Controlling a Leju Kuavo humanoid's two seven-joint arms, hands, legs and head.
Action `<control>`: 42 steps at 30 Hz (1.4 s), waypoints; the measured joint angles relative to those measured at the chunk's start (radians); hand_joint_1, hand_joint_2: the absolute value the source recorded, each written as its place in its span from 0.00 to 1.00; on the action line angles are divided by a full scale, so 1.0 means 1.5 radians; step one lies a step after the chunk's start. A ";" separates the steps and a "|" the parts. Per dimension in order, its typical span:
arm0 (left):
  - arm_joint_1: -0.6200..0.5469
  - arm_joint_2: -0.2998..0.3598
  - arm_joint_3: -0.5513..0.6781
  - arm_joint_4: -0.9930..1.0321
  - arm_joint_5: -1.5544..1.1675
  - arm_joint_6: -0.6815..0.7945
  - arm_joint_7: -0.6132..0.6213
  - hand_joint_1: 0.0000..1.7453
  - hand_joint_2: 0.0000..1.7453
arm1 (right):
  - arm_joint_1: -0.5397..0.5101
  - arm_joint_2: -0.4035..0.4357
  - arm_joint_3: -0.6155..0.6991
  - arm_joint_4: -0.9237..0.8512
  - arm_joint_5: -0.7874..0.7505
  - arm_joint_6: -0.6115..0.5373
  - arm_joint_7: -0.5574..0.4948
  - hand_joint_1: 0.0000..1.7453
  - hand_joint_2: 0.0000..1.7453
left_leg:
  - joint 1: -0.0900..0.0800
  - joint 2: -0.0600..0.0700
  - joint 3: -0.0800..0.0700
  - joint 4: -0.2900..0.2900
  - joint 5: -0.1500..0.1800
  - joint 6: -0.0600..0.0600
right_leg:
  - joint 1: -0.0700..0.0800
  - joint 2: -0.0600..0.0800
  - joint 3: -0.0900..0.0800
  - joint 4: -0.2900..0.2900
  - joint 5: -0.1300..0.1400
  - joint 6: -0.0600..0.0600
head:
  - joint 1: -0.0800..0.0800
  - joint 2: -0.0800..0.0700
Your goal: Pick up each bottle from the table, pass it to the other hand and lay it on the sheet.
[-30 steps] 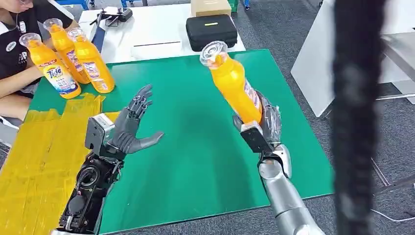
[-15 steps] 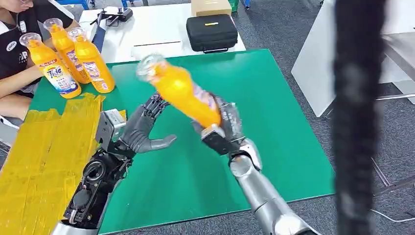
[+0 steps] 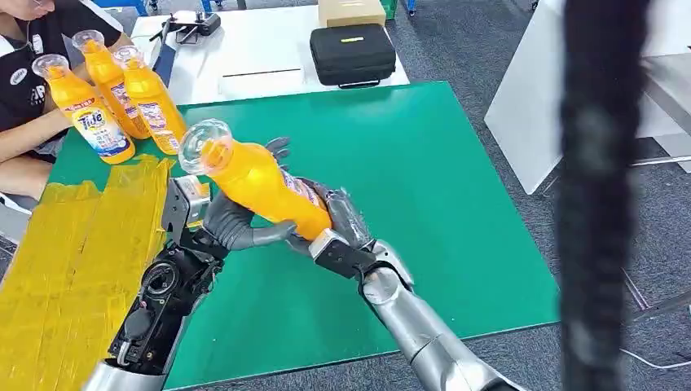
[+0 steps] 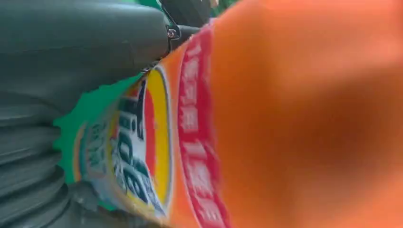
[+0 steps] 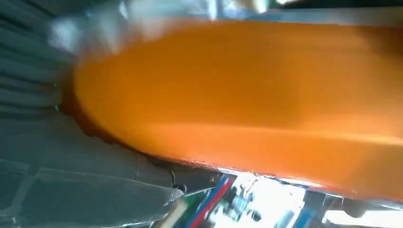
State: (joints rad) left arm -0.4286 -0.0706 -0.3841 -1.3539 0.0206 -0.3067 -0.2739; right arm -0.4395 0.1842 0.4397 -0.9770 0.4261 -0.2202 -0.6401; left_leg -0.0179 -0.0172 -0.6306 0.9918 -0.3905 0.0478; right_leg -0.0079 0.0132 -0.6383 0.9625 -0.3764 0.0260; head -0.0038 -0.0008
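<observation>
near the middle left of the frame the right hand [image 3: 338, 224] grips the orange bottle [image 3: 257, 181] by its base, so the left hand [image 3: 236, 221], fingers apart under it, should close firmly before the right lets go

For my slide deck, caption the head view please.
Right hand holds the orange bottle tilted against the left hand above the green mat.

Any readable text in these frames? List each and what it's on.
"Tide": label of the nearest standing bottle at the table's far left corner.
Partly readable logo, looks like "Tide": label of the held bottle, left wrist view; the red band of characters beside it is too blurred to read.
Labels of the other two standing bottles: too small to read.
Badge on the person's shirt: too small to read.
</observation>
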 measured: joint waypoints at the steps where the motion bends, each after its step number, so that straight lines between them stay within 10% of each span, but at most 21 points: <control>1: -0.001 0.000 0.000 0.002 0.003 0.000 0.000 0.00 1.00 | 0.000 0.000 0.006 0.001 0.000 0.006 -0.002 1.00 1.00 | 0.000 0.000 0.000 0.000 0.000 0.000 | 0.000 0.000 0.000 0.000 0.000 0.000 | 0.000 0.000; 10: 0.003 0.001 -0.001 0.025 0.034 -0.012 -0.019 0.02 1.00 | -0.002 -0.001 0.044 0.019 0.021 0.001 0.004 1.00 1.00 | 0.000 0.000 0.000 0.000 0.000 0.000 | 0.000 0.000 0.000 0.000 0.000 0.000 | 0.000 0.000; 11: 0.003 0.001 -0.001 0.028 0.039 -0.015 -0.021 0.80 1.00 | -0.003 -0.001 0.047 0.021 0.021 0.001 0.005 1.00 1.00 | 0.000 0.000 0.000 0.000 0.000 0.000 | 0.000 0.000 0.000 0.000 0.000 0.000 | 0.000 0.000; 12: 0.003 0.001 0.000 0.030 0.048 -0.020 -0.023 1.00 1.00 | -0.004 -0.001 0.050 0.023 0.023 0.001 0.007 1.00 1.00 | 0.000 0.000 0.000 0.000 0.000 0.000 | 0.000 0.000 0.000 0.000 0.000 0.000 | 0.000 0.000; 33: 0.030 -0.002 0.018 0.031 0.136 -0.024 -0.032 1.00 1.00 | -0.006 0.001 0.068 0.042 0.021 -0.016 0.015 1.00 1.00 | 0.000 0.000 0.000 0.000 0.000 0.000 | 0.000 0.000 0.000 0.000 0.000 0.000 | 0.000 0.000; 34: 0.030 -0.002 0.019 0.031 0.139 -0.023 -0.032 1.00 1.00 | -0.006 0.001 0.068 0.042 0.020 -0.019 0.014 0.69 1.00 | 0.000 0.000 0.000 0.000 0.000 0.000 | 0.000 0.000 0.000 0.000 0.000 0.000 | 0.000 0.000; 35: 0.032 -0.002 0.020 0.030 0.142 -0.023 -0.032 1.00 1.00 | -0.006 0.001 0.069 0.043 0.018 -0.022 0.014 0.08 1.00 | 0.000 0.000 0.000 0.000 0.000 0.000 | 0.000 0.000 0.000 0.000 0.000 0.000 | 0.000 0.000; 42: 0.038 -0.007 0.033 0.012 0.158 0.022 -0.041 1.00 1.00 | 0.021 -0.006 0.068 0.019 -0.024 -0.044 0.004 0.00 1.00 | 0.000 0.000 0.000 0.000 0.000 0.000 | 0.000 0.000 0.000 0.000 0.000 0.000 | 0.000 0.000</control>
State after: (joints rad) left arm -0.3723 -0.0813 -0.3346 -1.3355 0.2572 -0.2730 -0.3353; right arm -0.4074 0.1758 0.5417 -0.9488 0.3906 -0.2857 -0.6340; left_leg -0.0178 -0.0171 -0.6308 0.9918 -0.3905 0.0477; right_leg -0.0078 0.0133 -0.6388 0.9625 -0.3765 0.0259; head -0.0038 -0.0008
